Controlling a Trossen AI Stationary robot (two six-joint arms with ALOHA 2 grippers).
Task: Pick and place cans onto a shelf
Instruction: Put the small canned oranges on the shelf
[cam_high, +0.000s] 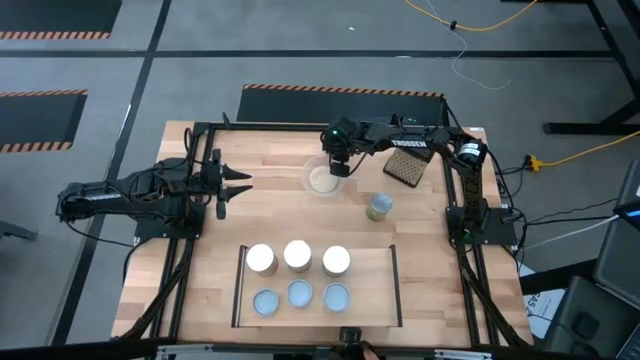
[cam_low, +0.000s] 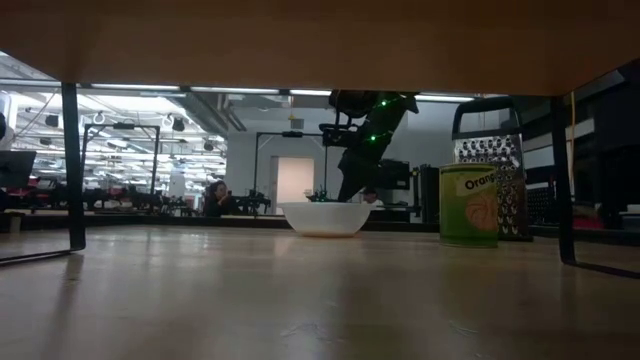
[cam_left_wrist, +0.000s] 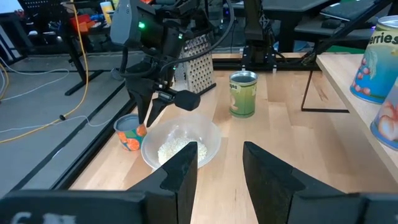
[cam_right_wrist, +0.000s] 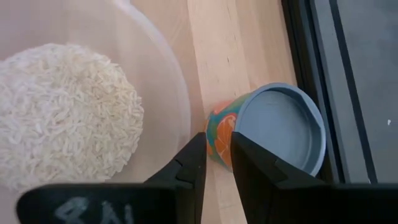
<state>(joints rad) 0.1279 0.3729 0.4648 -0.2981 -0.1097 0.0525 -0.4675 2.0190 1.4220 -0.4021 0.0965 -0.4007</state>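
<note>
Cans (cam_high: 298, 275), green one (cam_low: 469, 205) labelled "Orange", another (cam_left_wrist: 373, 62) reading "erries"

Table (cam_high: 200, 300): pale wood in butt-jointed strips, smooth with a satin sheen. Shelf (cam_high: 365, 290): light-wood board edged by thin matt black metal bars. Cans (cam_high: 299, 273): smooth flat tops, white or pale blue; the can (cam_left_wrist: 243, 94) at 3 o'clock of the bowl has a shiny metal rim and a green paper-like label. Bowl (cam_left_wrist: 211, 138): clear glossy plastic holding matt white grains. Grater (cam_left_wrist: 198, 63): bright perforated metal. Right gripper (cam_right_wrist: 217, 163): matt black fingers.
</note>
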